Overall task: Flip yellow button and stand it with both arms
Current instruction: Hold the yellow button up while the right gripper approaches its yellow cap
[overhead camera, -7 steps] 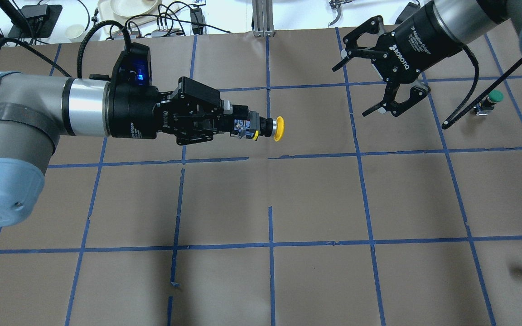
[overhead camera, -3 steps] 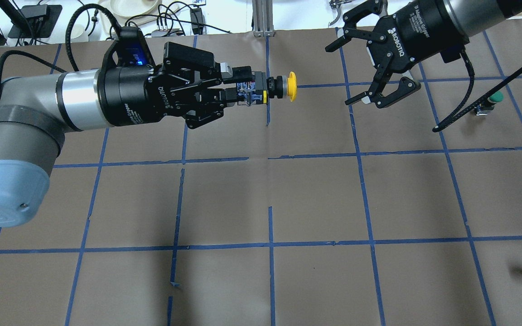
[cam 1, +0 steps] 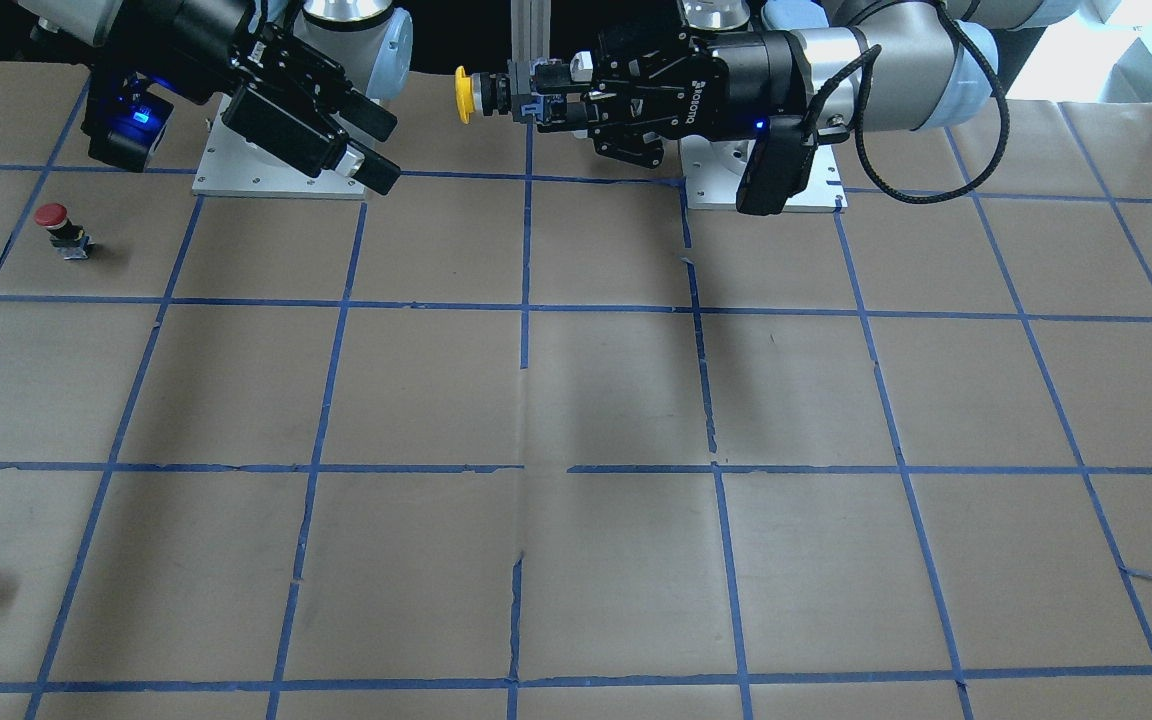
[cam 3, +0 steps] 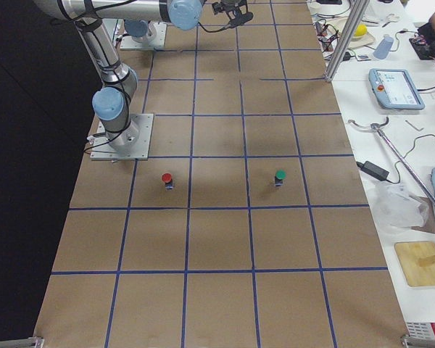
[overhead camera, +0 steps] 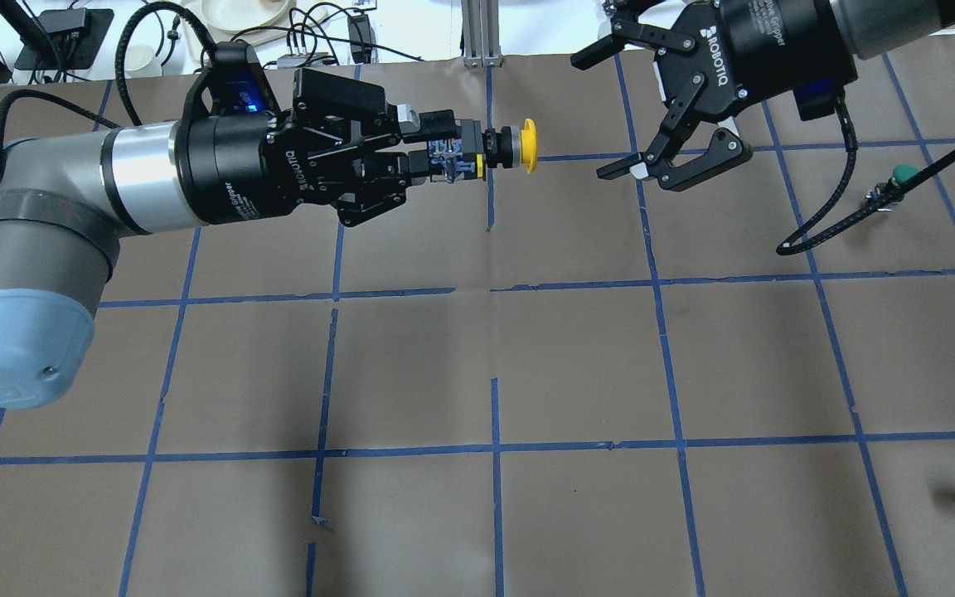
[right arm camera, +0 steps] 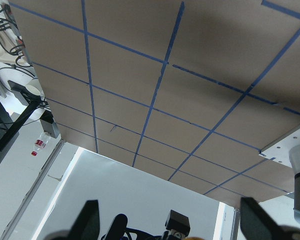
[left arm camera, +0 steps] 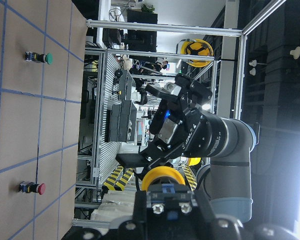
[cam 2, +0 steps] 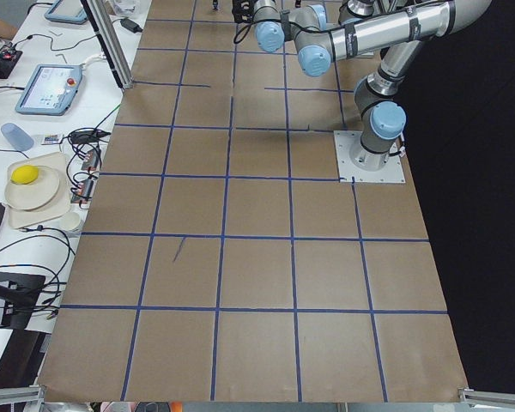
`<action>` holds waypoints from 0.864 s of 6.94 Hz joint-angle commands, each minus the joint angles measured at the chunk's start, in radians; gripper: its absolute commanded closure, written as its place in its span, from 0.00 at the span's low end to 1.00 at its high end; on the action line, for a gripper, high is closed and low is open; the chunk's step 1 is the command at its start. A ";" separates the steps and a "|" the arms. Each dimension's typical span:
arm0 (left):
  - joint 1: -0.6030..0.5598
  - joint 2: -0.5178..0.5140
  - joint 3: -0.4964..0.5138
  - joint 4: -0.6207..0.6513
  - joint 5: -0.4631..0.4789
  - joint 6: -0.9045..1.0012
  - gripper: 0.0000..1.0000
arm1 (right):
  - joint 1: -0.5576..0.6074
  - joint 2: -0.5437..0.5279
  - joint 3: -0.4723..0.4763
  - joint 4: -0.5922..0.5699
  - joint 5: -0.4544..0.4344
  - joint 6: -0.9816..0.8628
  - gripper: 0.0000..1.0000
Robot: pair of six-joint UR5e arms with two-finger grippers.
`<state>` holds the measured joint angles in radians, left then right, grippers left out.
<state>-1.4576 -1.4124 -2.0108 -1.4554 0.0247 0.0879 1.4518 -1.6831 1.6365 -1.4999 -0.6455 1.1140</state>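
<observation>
- the left gripper [overhead camera: 444, 157] was clamped on the black-and-grey body of the yellow button [overhead camera: 519, 148], holding it sideways in the air above the bench [overhead camera: 577, 356], over the far middle of the taped grid.
- the yellow cap pointed away from the left gripper and towards the right gripper [overhead camera: 589, 118]. that gripper hung near it with its fingers spread wide and nothing between them, and the two were apart, not touching.
- judged from this, the step in hand was the hand-over: the right gripper had to take the button at the cap end so it could be turned over and stood up.
- to do it well, the right gripper needed to line its open gap up with the button's long axis. it could then come straight in, one finger passing each side of the cap without knocking it.
- the black collar just behind the cap looked a surer place to close than the rounded cap rim, which could slip.
- the left gripper should let go only once the right one was firmly closed, since letting go early would drop the button onto the bench.
- the red button [cam 1: 54, 215] and the green button [overhead camera: 904, 174] stood on the bench on the right arm's side, well apart from the hand-over, and needed no attention.
</observation>
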 commanded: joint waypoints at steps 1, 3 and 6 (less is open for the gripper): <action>0.000 0.000 0.001 0.001 0.001 0.000 0.90 | 0.030 -0.009 0.009 0.010 0.049 0.067 0.01; 0.000 -0.002 0.000 0.003 0.000 0.001 0.90 | 0.068 -0.004 0.034 0.009 0.151 0.070 0.05; -0.001 0.001 0.000 0.006 0.001 0.001 0.90 | 0.064 -0.003 0.039 0.010 0.145 0.099 0.03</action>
<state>-1.4579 -1.4110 -2.0109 -1.4523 0.0259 0.0889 1.5170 -1.6860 1.6742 -1.4890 -0.5011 1.1966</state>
